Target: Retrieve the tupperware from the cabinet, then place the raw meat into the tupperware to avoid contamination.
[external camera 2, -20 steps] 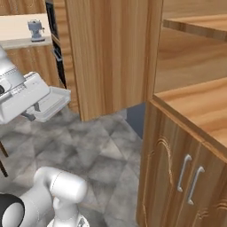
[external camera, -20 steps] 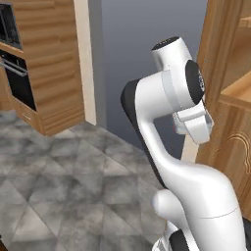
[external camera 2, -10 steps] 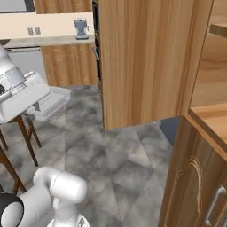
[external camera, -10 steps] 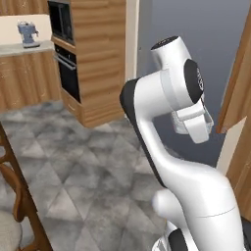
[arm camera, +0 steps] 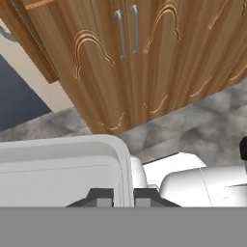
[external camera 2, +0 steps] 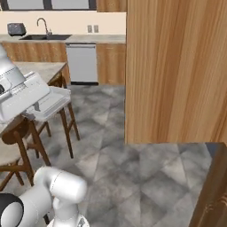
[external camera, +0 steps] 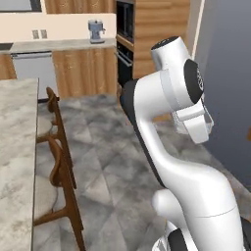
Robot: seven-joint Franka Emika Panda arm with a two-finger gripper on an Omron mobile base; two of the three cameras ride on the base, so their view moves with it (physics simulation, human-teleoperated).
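The tupperware [arm camera: 62,164], a clear box with pale rounded edges, sits in my gripper [arm camera: 123,198], which is shut on its thin wall in the hand view. From the right base view, the tupperware [external camera 2: 52,100] hangs under the hand, with the gripper [external camera 2: 37,107] at the far left. The left base view has the tupperware [external camera: 204,125] beside the wrist. Beyond the box in the hand view stands the cabinet [arm camera: 164,58], doors closed, with carved arches and paired silver handles [arm camera: 126,33]. The raw meat is out of view.
A marble island [external camera: 14,147] with wooden stools [external camera: 60,162] lies at the left. Behind it runs a counter with a coffee machine [external camera: 96,30], an oven [external camera: 125,41], a dishwasher [external camera 2: 82,62] and a sink [external camera 2: 44,32]. A tall wood panel [external camera 2: 177,71] stands close on the right.
The whole picture has swung sideways, so the base has turned and the island and back counter have come into view. The arm keeps its pose with the box in the gripper.
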